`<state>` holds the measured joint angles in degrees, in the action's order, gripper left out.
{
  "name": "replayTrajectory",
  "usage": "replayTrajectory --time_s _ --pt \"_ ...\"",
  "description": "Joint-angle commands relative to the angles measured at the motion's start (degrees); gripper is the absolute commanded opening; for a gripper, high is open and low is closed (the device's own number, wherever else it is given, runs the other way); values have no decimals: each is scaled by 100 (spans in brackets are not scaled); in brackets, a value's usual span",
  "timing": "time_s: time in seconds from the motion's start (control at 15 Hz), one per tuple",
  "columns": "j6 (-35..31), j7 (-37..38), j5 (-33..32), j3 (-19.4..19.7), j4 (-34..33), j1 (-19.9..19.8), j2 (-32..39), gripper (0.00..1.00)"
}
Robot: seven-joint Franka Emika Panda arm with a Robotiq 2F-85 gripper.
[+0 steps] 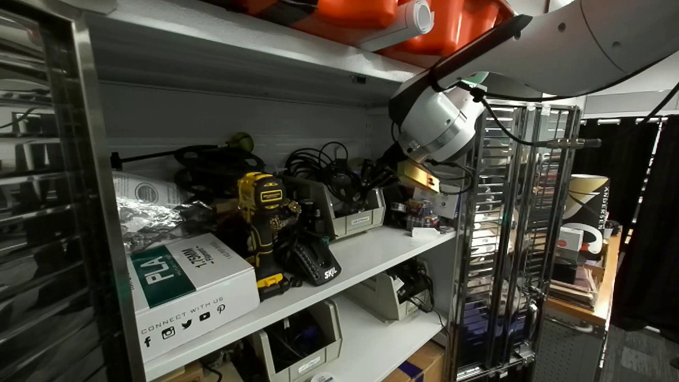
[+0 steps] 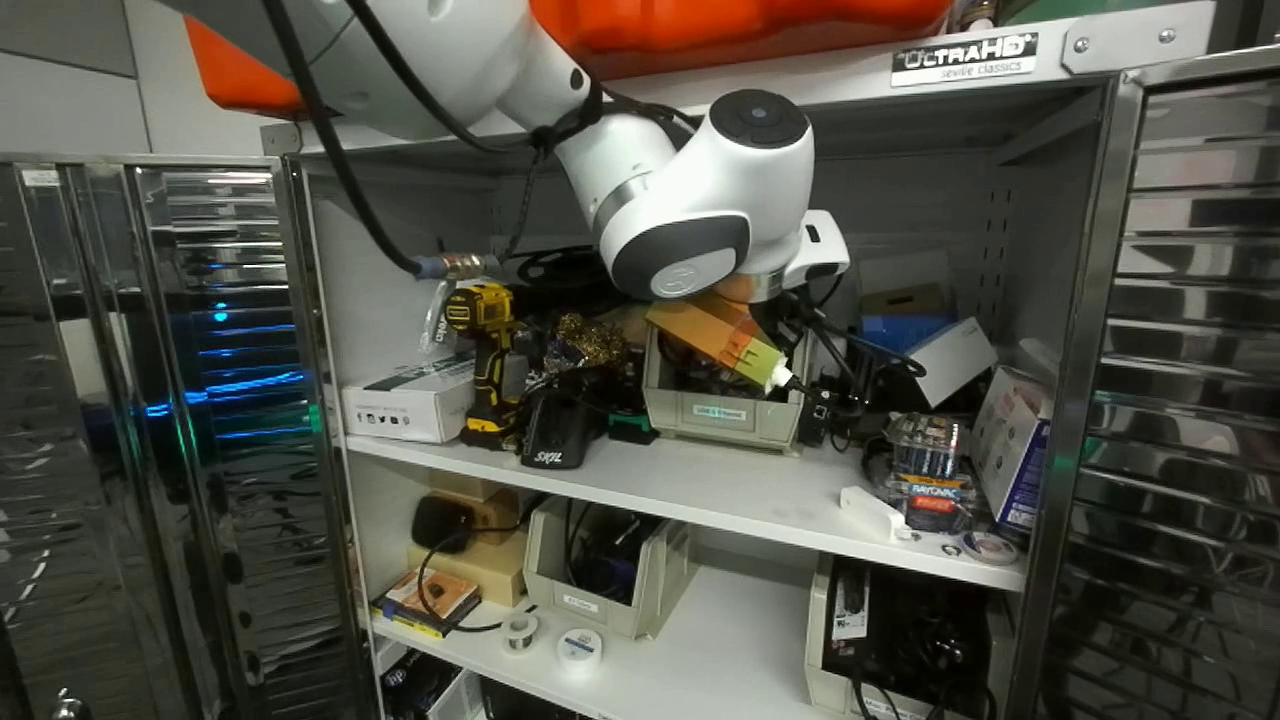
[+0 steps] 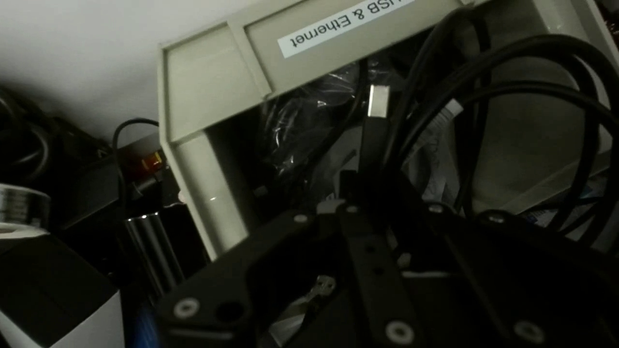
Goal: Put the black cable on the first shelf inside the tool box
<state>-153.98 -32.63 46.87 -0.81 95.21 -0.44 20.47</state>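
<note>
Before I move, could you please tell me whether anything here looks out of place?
Mildly, yes: near the batteries, a white box or flap sits tilted instead of level, and black cables loop untidily above their bin. I see nothing clearly damaged.

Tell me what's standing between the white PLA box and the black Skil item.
A yellow-and-black drill stands between them; both exterior views show it.
</note>
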Motion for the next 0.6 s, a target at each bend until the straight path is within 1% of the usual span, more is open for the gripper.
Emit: replayTrajectory --time_s 0.0,0.2,0.27,0.33,0.4,0.53 --pt "-162 249 -413 88 -498 195 310 5" --pt "-255 424 -945 226 -611 334 477 5" --pt "-260 453 -1068 250 -644 363 529 19" --pt "-302 473 -1159 259 -676 384 575 44" --pt "-390 512 -1256 283 -699 418 624 44" --pt "-565 560 -1427 333 -698 488 667 56"
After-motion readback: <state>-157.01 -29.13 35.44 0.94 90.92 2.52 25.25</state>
